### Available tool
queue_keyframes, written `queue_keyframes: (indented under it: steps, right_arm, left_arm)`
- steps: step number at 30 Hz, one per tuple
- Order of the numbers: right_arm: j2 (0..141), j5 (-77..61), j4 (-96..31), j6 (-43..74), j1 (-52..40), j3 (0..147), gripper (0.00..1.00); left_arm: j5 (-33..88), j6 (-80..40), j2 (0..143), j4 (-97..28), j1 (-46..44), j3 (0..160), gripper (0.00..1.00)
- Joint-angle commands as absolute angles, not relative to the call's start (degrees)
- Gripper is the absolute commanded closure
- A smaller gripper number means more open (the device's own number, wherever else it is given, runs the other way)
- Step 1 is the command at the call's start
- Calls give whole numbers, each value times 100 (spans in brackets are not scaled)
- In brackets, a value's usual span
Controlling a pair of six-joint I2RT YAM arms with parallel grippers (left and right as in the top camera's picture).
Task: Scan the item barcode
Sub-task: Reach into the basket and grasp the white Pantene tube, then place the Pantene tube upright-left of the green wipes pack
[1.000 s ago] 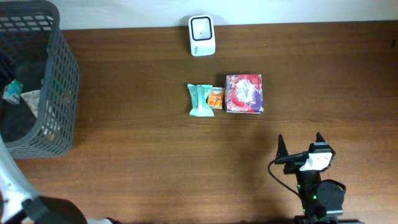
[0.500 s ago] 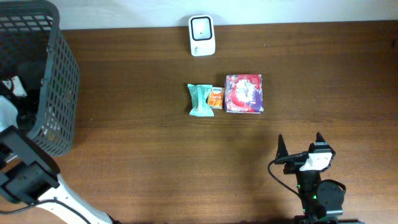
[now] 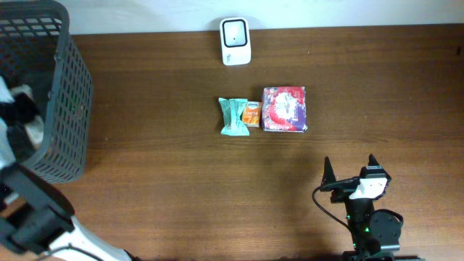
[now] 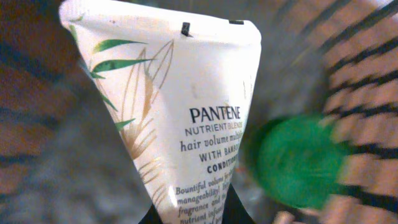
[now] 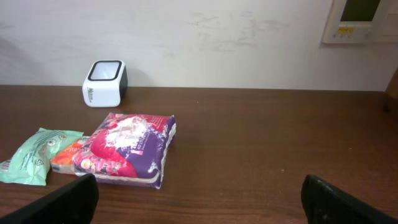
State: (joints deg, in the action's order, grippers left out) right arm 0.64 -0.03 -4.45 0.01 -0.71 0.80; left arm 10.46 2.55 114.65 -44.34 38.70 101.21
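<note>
Pinching the white tube (image 4: 186, 93) around its middle, the left claw (image 4: 196, 214) sat inside the basket (image 3: 65, 87) at nine o'clock, probably ready to carry it to the scanner (image 3: 235, 41) at twelve. The right claw (image 3: 349, 164) waited spread wide at five o'clock over the desk (image 3: 181, 188).

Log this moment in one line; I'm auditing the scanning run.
left gripper: shut on Pantene tube, in basket | right gripper: open, empty | scanner: nothing in front | stage: item gripped, not scanned
</note>
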Motion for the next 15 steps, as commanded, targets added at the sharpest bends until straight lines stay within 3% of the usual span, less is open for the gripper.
queue_keyframes:
  steps: [1, 3, 5, 9, 14, 15]
  right_arm:
    - [32, 27, -460, 23, -32, 32, 1]
    - [32, 27, -460, 23, -32, 32, 1]
    - [32, 27, -460, 23, -32, 32, 1]
    - [32, 27, -460, 23, -32, 32, 1]
    - [32, 25, -460, 23, -32, 32, 1]
    - [32, 25, -460, 23, -32, 32, 2]
  left_arm:
    - [1111, 110, 9998, -4145, 3879, 10628, 96]
    - [1278, -412, 9393, -3872, 3874, 10630, 93]
    - [2196, -1041, 9004, -3645, 3872, 10630, 94]
    - [3527, -3249, 8849, -3520, 3520, 10624, 97]
    - [3793, -3240, 8921, -3542, 1767, 10613, 91]
    - [3782, -2751, 9041, -3573, 1146, 10610, 91]
